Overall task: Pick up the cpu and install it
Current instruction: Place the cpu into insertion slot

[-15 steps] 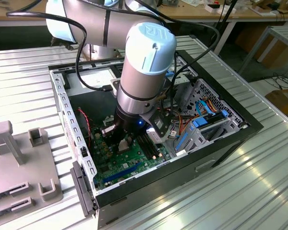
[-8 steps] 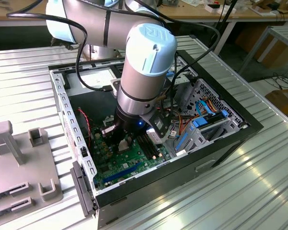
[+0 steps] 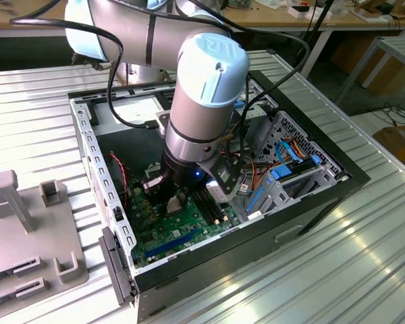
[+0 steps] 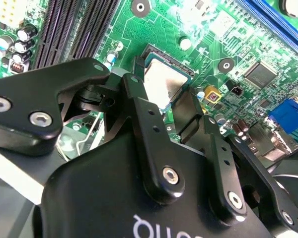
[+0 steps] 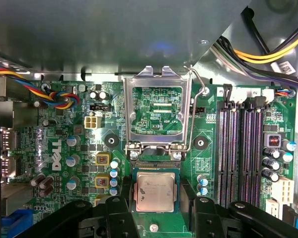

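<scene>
Down inside the open computer case [image 3: 88,142], the end effector [image 4: 161,84] straddles the cpu [image 5: 155,192], which lies flat in the green motherboard's [image 5: 208,129] socket just beside the raised metal frame [image 5: 129,109] (clamped or released, I cannot tell).

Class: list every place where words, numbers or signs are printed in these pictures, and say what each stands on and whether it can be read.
Places only; nothing copied out.
Large white maker's mark on the motherboard: readable.
Small white label inside the socket frame: readable.
Small white digits by the memory slots: readable.
Print on the cpu: too small.
White lettering on the gripper body: cut off.
Logo on the arm's blue cap: readable.
</scene>
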